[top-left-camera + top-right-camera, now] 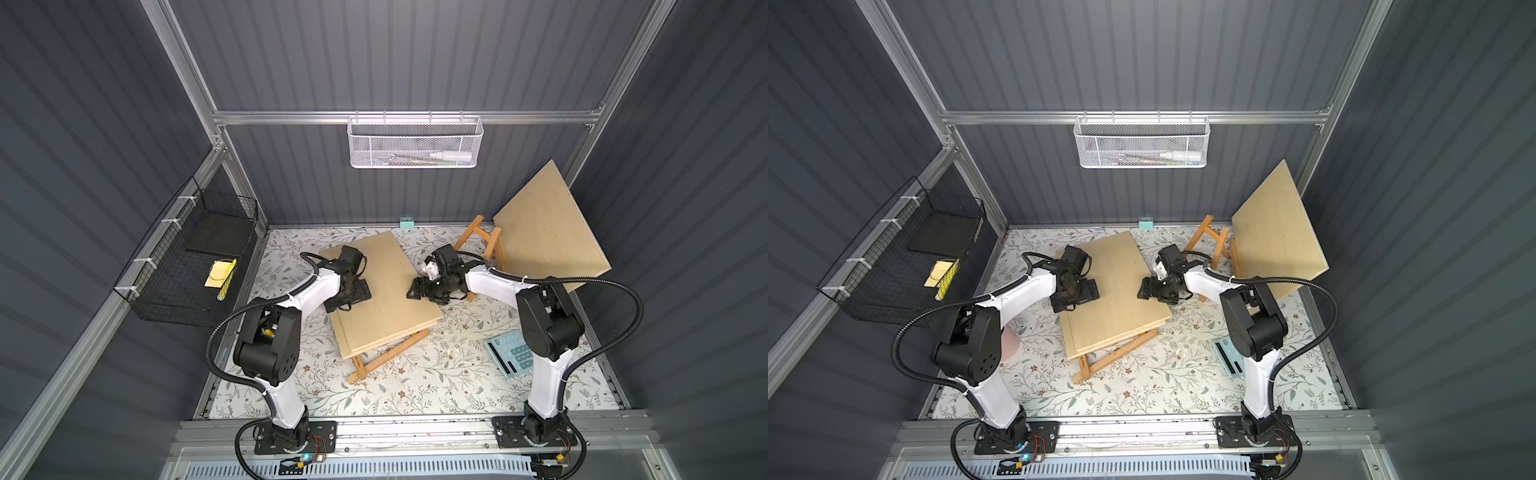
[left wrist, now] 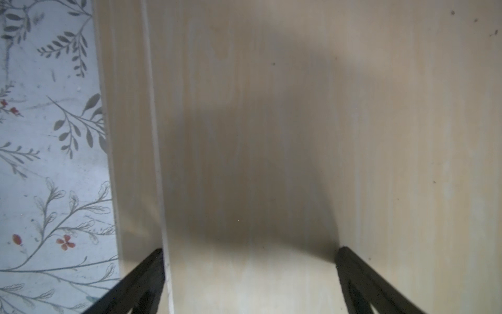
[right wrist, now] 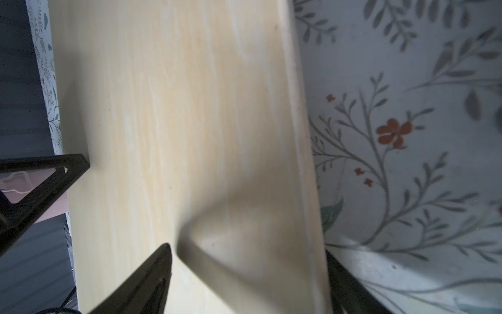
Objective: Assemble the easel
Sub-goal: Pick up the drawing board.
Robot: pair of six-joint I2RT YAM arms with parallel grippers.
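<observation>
Plywood boards (image 1: pixel 390 299), two stacked slightly askew, lie flat in the middle of the floral table cover (image 1: pixel 415 386). They lie on a folded wooden easel frame (image 1: pixel 390 355), whose leg sticks out from under their near edge in both top views. The left gripper (image 1: pixel 351 297) hovers over the left part of the top board. Its jaws stand wide apart with nothing between them, and in the left wrist view one fingertip (image 2: pixel 156 257) sits right at the top board's edge. The right gripper (image 1: pixel 415 291) is at the stack's right edge, jaws also apart. One finger is over the wood and the other is past the edge, gripping nothing. At the back right a second easel (image 1: pixel 478 237) stands with a large board (image 1: pixel 544 232) leaning on it. A pale blue calculator (image 1: pixel 509 355) lies near the right arm.
</observation>
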